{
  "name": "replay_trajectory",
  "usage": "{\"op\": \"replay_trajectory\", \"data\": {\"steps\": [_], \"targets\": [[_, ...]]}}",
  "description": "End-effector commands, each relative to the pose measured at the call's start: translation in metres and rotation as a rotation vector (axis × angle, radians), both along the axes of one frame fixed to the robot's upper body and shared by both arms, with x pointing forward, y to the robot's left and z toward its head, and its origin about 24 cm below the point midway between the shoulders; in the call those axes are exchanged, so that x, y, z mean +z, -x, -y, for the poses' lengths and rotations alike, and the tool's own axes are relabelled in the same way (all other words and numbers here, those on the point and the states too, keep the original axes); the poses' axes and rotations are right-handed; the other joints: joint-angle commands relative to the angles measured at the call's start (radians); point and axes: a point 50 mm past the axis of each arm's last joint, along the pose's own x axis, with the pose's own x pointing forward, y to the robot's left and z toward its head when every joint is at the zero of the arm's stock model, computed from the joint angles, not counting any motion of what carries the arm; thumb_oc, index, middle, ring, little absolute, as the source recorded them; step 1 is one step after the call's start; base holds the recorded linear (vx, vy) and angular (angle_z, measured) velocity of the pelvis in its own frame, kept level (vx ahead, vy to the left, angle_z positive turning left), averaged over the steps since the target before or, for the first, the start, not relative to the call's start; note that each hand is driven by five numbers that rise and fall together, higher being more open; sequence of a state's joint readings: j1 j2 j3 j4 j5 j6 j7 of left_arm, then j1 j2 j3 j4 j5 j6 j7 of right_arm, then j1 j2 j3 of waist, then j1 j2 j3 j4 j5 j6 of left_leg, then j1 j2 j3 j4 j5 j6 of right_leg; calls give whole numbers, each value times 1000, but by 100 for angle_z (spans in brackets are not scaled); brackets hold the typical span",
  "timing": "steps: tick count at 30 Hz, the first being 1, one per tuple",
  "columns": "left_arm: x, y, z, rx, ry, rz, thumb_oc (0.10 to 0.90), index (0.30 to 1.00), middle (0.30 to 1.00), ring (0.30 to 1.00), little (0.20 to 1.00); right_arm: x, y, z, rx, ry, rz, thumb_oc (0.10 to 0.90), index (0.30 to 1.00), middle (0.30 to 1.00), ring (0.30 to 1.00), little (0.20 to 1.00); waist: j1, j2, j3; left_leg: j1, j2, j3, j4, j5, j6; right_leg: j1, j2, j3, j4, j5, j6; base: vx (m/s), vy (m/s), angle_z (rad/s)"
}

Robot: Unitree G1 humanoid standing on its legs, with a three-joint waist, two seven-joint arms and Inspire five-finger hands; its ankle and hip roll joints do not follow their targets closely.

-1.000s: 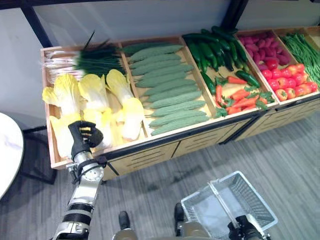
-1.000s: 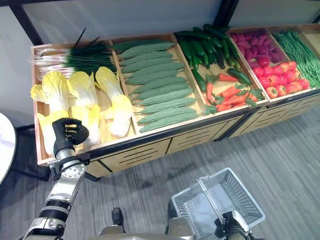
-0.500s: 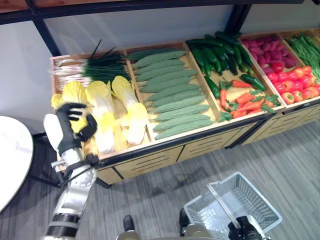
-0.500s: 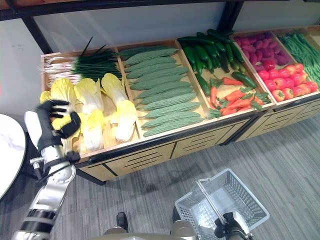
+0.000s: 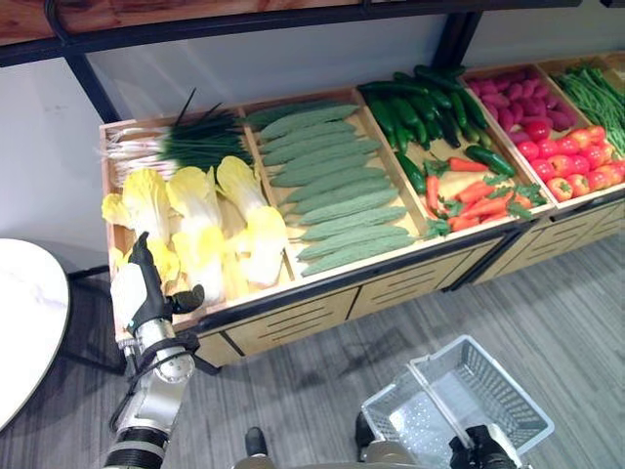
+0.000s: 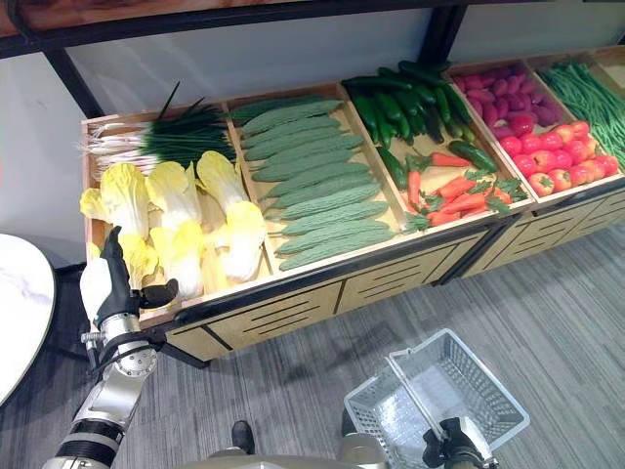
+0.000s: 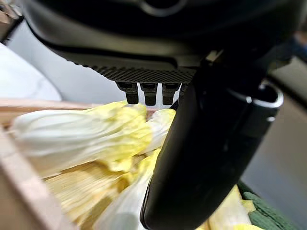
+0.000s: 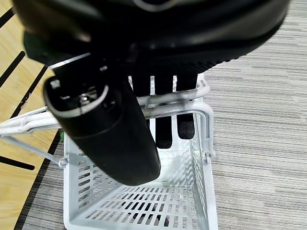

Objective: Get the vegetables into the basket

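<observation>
In the left eye view, the left robot hand [image 5: 142,289] is seen released, fingers straight, at the counter's [image 5: 293,293] front left corner beside the cabbages [image 5: 200,230]. In the right wrist view, the right robot hand [image 8: 158,103] is clenched on the basket [image 8: 144,206] handle [image 8: 158,106] above the floor [image 8: 259,120].

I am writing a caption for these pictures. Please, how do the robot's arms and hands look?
The left arm is silver-grey metal built of rounded segments with dark bands. Its left hand is dark, with a white cover on one side. The right hand is black, with a thick rounded thumb and slim dark fingers.
</observation>
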State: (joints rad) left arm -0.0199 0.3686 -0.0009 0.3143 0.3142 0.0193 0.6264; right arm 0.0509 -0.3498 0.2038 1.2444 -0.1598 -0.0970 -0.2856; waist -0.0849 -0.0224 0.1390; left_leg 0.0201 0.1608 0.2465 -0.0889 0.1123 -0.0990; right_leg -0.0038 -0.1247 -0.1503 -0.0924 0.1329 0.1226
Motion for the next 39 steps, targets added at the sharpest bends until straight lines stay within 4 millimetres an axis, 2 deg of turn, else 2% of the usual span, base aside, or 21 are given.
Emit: {"op": "replay_trajectory", "data": {"steps": [1,6,18,24,28,29,33,34,36,37,38,39], "targets": [[62,-37,-4,-34,-95,264,900,1000,1000,1000,1000,3,-14,-1,46,23,40,400,300,300,300,300,-1,-79,-1,55,41,5,2,-60,-56,20,-69,0,5,-41,79,4,-9,-5],[47,-44,4,14,30,261,900,1000,1000,1000,1000,1,-13,-7,61,15,26,400,300,300,300,300,-11,-85,-6,59,43,10,2,-58,-57,19,-63,5,5,-43,78,7,-7,-3],[39,-50,13,-1,69,227,900,1000,1000,1000,1000,0,-13,-9,54,19,35,400,300,300,300,300,-19,-89,-7,61,47,17,2,-57,-57,13,-58,15,5,-43,76,2,-2,-2],[20,-47,9,71,140,160,900,1000,1000,1000,1000,0,-13,-10,62,26,29,400,300,300,300,300,-24,-88,-9,64,47,22,2,-56,-58,13,-55,19,5,-44,74,2,0,-1],[-5,-41,5,131,216,49,900,1000,1000,1000,1000,1,-14,-8,66,34,25,400,300,300,300,300,-28,-86,-8,63,47,23,2,-54,-57,9,-54,23,5,-42,74,0,0,0],[-18,-37,3,146,232,-24,900,1000,1000,1000,1000,1,-15,-6,70,36,22,400,300,300,300,300,-31,-84,-8,63,46,27,2,-54,-57,8,-54,26,5,-41,74,0,0,0],[-29,-34,0,159,217,-100,900,1000,1000,1000,1000,2,-19,-7,83,34,27,400,300,300,300,300,-35,-83,-8,64,46,32,2,-54,-57,4,-53,31,5,-38,74,8,12,-6],[-37,-33,-1,144,193,-175,875,964,964,964,964,3,-21,-6,95,37,26,400,300,300,300,300,-38,-82,-8,64,46,35,2,-54,-58,2,-52,34,5,-37,75,17,18,-9],[-45,-31,-4,133,165,-249,620,607,607,607,607,4,-24,-5,105,39,29,400,300,300,300,300,-41,-80,-9,65,45,37,2,-55,-57,-1,-52,36,5,-36,75,21,25,-8],[-48,-30,-6,137,160,-285,549,509,509,509,509,4,-25,-4,111,40,30,400,300,300,300,300,-43,-79,-9,64,45,39,2,-55,-57,-3,-51,38,5,-36,76,0,0,0],[-50,-30,-7,138,156,-309,441,358,358,358,358,5,-27,-4,119,39,32,400,300,300,300,300,-45,-79,-9,64,45,41,2,-55,-58,-4,-51,39,5,-35,76,0,0,0],[-54,-30,-9,132,153,-362,400,300,300,300,300,6,-30,-4,137,35,36,400,300,300,300,300,-49,-77,-9,63,45,43,2,-55,-58,-7,-51,43,5,-34,76,0,0,0]]}}
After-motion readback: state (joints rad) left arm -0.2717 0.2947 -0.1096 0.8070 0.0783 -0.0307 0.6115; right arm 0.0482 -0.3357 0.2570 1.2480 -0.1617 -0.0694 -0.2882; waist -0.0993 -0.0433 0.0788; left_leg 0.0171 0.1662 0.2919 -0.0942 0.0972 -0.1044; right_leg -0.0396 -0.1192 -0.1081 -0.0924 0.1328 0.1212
